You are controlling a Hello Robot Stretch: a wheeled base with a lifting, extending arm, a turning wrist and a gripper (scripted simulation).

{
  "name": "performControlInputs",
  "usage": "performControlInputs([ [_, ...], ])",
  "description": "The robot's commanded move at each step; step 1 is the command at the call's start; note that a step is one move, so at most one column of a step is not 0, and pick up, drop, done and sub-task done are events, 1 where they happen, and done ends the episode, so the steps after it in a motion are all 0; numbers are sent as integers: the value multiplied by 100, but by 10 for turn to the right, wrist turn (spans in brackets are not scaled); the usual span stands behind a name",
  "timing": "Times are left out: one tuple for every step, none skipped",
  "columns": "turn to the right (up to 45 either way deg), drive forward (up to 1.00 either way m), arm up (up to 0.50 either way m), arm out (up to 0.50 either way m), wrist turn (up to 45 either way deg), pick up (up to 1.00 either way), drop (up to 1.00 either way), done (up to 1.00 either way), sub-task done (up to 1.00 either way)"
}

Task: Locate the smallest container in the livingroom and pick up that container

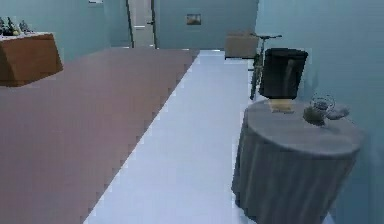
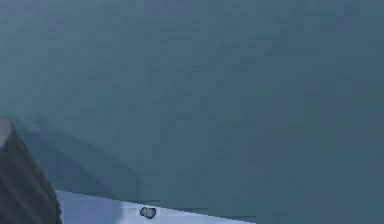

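Note:
A small clear, glassy container [image 1: 319, 108] stands near the far right rim of a round grey table [image 1: 290, 155] at the forward view's right. A flat tan thing [image 1: 281, 104] lies on the same tabletop, toward its back edge. At the arm side view's bottom left corner a dark rounded shape [image 2: 20, 185] rises, close against the teal wall.
Behind the table stand a black bin [image 1: 283, 72] and a cardboard box [image 1: 241, 45]. A pale floor lane [image 1: 185, 140] runs ahead to a door [image 1: 141, 22], beside a brown rug [image 1: 80, 120]. A wooden cabinet [image 1: 28, 57] stands far left. A teal wall [image 2: 200, 90] lies close.

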Motion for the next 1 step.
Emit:
performControlInputs([
  [-60, 0, 0, 0, 0, 0, 0, 0, 0],
])
